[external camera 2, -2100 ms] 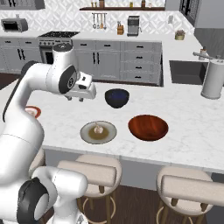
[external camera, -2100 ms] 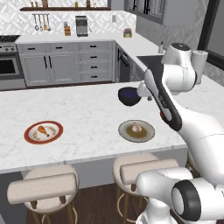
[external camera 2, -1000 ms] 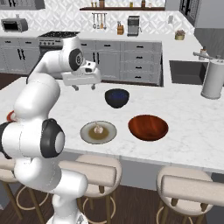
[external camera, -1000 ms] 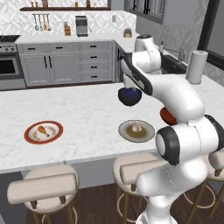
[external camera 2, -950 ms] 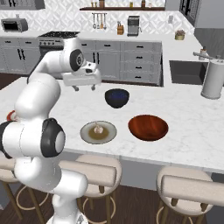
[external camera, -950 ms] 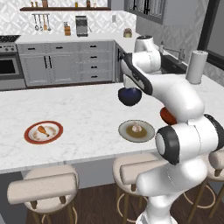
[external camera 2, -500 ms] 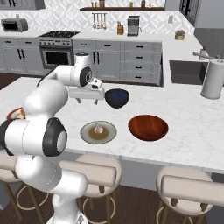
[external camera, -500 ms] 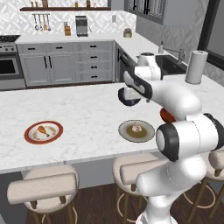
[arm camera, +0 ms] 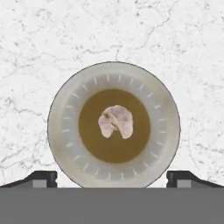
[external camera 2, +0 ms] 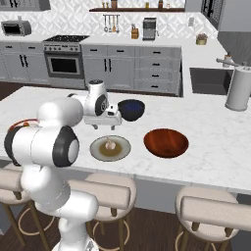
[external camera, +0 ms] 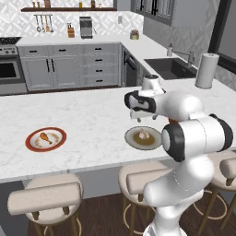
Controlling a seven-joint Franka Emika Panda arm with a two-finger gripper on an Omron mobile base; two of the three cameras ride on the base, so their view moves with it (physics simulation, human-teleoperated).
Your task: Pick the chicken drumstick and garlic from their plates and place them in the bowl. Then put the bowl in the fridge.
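The off-white garlic (arm camera: 116, 121) lies in the brown centre of the grey-rimmed plate (arm camera: 61, 131). My gripper (arm camera: 113, 179) hangs open straight above it, one fingertip (arm camera: 43, 177) at each side of the plate, holding nothing. From the base, the gripper (external camera 2: 104, 128) hovers just behind the garlic (external camera 2: 110, 145) on its plate (external camera 2: 122, 152). The reddish-brown bowl (external camera 2: 165, 142) sits to the plate's right. The chicken drumstick (external camera: 45, 137) rests on the red-rimmed plate (external camera: 32, 144) far left of the garlic plate (external camera: 133, 140). The fridge is out of view.
A dark blue bowl (external camera 2: 131, 109) stands just behind my hand. A paper towel roll (external camera 2: 238, 88) and a sink (external camera: 169, 67) are at the counter's far right. Stools (external camera: 46, 198) line the near edge. Bare marble (external camera: 92, 124) lies between the plates.
My arm has come down from high above the counter to hover over the garlic plate. The gripper stayed open.
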